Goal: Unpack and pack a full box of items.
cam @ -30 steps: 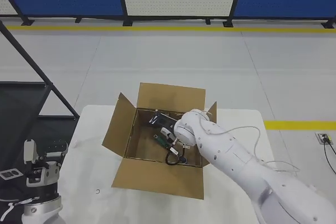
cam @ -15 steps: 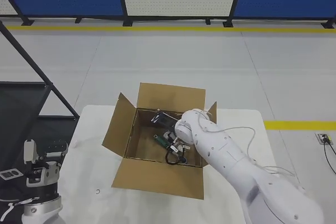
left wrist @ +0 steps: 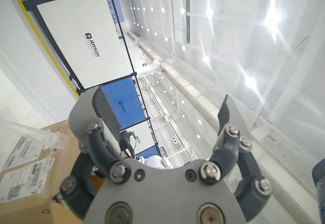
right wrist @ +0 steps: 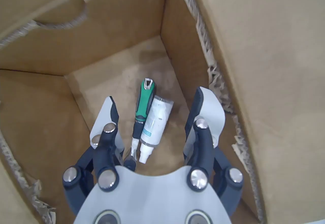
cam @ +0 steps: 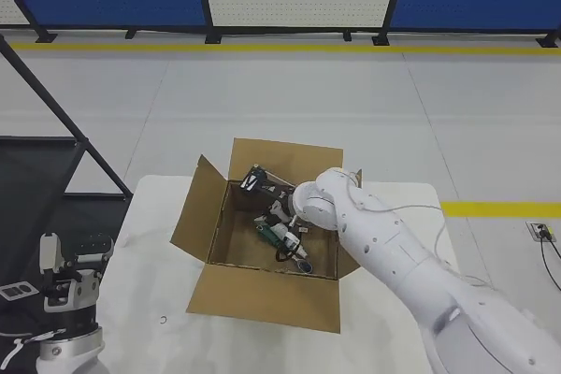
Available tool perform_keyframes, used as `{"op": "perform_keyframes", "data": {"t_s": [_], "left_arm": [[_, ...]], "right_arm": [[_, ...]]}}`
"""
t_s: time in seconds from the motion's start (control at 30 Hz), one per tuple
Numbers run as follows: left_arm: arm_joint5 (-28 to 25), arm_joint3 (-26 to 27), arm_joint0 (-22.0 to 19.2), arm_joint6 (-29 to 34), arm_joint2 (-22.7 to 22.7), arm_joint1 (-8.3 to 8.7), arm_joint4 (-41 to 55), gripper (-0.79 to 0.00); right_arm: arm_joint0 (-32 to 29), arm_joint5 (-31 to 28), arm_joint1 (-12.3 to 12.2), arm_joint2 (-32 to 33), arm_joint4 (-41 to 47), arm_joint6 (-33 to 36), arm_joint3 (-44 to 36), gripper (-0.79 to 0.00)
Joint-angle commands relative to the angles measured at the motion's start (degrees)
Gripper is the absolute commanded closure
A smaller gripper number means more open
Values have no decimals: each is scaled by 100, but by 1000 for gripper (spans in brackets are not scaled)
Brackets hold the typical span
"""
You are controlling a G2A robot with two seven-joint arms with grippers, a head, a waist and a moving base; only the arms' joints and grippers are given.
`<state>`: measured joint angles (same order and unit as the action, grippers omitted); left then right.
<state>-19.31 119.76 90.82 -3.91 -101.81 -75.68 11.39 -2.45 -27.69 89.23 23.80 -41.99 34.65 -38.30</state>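
Observation:
An open cardboard box stands in the middle of the white table, flaps spread. On its floor lie a green-handled tool and a white bottle, side by side and touching; in the top view the tool lies near the box's middle. My right gripper hangs inside the box above the two items, open and holding nothing. The right gripper reaches in from the box's right side. My left gripper is open and empty, pointing up at the ceiling; the left gripper stays left of the table.
A black cable loop hangs from the right arm's wrist. The box walls stand close around the right gripper. A labelled carton with clear plastic sits beside the left gripper. A dark frame stands at the left.
The right arm's wrist has swung toward the box's far wall, and the gripper has drawn back from the items. The left arm has not moved.

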Motion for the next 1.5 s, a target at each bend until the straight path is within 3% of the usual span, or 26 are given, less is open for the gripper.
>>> {"op": "perform_keyframes", "data": {"t_s": [0.0,0.07,0.13,0.23,0.3,0.47,0.63,0.67,0.7,1.0,1.07,1.17,1.33,1.47], "left_arm": [[0,0,0,0,0,0,0,-785],[0,0,0,0,0,0,0,-785],[0,0,0,0,0,0,0,-785],[0,0,0,0,0,0,0,-785],[0,0,0,0,0,0,0,-785],[66,37,-37,48,-20,3,-78,-785],[202,49,-191,291,-58,25,-423,-785],[342,25,-189,574,-24,43,-581,-785],[408,60,-199,814,-39,63,-743,-785],[424,45,-208,800,-47,63,-736,-785],[611,-143,-375,660,-85,62,-712,-785],[1218,-466,-864,960,24,100,-1005,-785],[1776,-996,-1627,1911,347,180,-1501,-785],[1923,-1418,-2053,2605,662,239,-2055,-785]], "right_arm": [[-233,-75,-343,329,-180,-163,-796,-570],[-628,-7,-735,813,-446,-246,-1817,-594],[-1284,168,-1160,1502,-804,-285,-3145,-785],[-2657,68,-1717,2730,-1302,-171,-5251,-785],[-3492,-273,-1946,3460,-1310,-266,-6303,-785],[-4731,-893,-2202,4662,-1156,-862,-7535,-785],[-5378,-1230,-2299,5506,-557,-1610,-7828,-785],[-5486,-1257,-2315,5635,-373,-1642,-7784,-785],[-5516,-1242,-2322,5680,-331,-1615,-7765,-785],[-5516,-1242,-2322,5680,-331,-1615,-7765,-785],[-5566,-1190,-2320,5681,-249,-1676,-7716,-785],[-5625,-1141,-2334,5820,304,-1730,-7485,-785],[-5607,-998,-2440,6141,2030,-677,-6951,-785],[-5613,-472,-2525,6421,2693,107,-6705,-785]]}}
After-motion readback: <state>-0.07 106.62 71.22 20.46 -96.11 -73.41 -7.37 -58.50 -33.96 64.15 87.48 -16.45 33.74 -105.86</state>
